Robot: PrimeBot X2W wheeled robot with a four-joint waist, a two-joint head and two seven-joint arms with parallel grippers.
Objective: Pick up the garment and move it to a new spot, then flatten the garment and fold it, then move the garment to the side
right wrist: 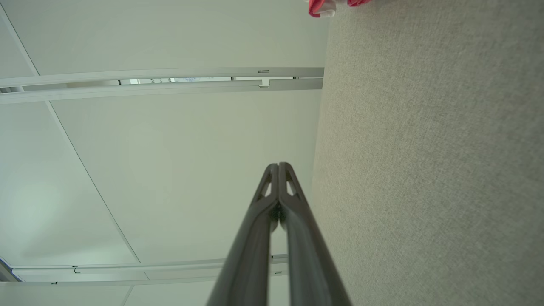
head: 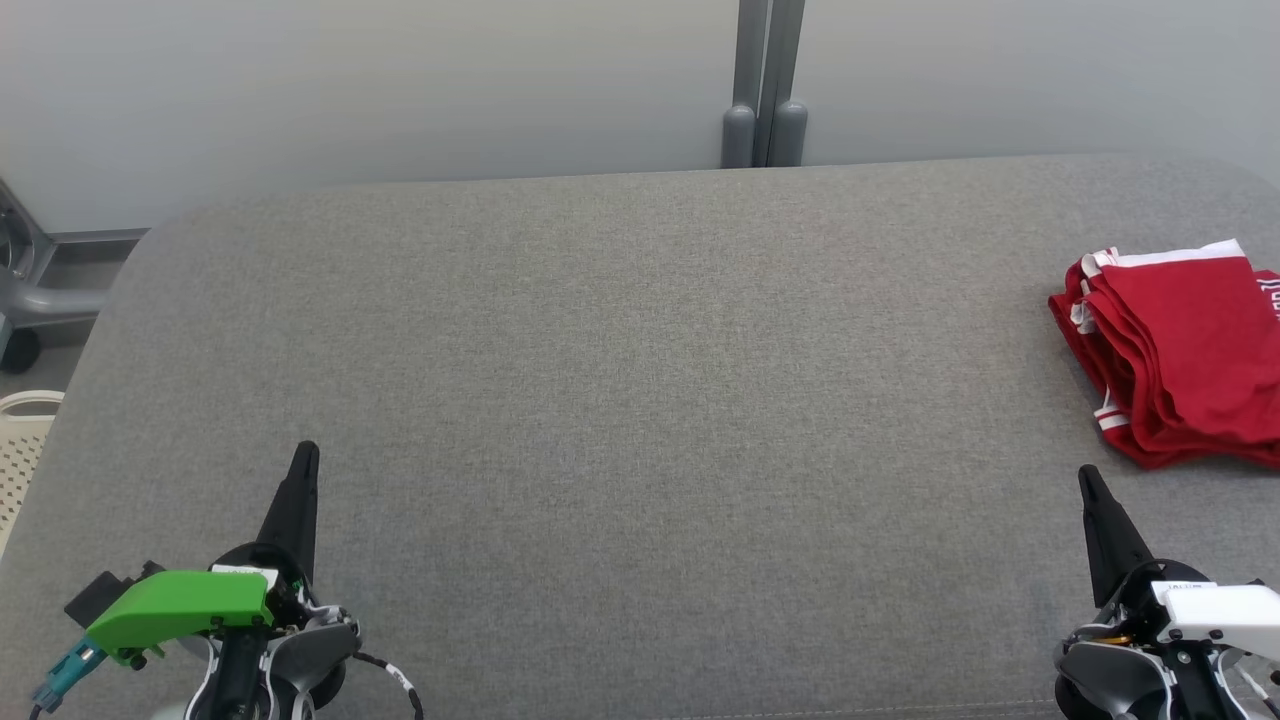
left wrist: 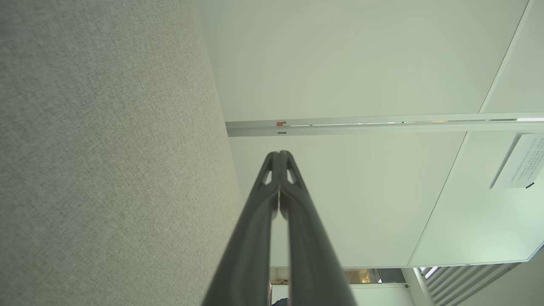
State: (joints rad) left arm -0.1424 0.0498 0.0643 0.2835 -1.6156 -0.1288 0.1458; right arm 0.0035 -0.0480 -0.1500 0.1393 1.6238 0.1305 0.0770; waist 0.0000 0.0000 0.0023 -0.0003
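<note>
The garment [head: 1180, 350] is red with white trim and lies folded in layers at the right edge of the grey table [head: 620, 400]; part of it runs off the head view. A red corner of the garment [right wrist: 321, 7] peeks in at the top of the right wrist view. My left gripper [head: 308, 448] rests at the lower left, fingers together and empty, far from the cloth. My right gripper [head: 1084, 472] stands shut at the lower right, just below and left of the garment, not touching it. Both wrist views show the left gripper [left wrist: 279, 153] and right gripper [right wrist: 279, 164] with tips pressed together.
A pale wall with a grey post [head: 765, 85] runs behind the table's far edge. A perforated cream basket [head: 22, 445] and a grey wheeled frame [head: 30, 290] stand off the table's left side.
</note>
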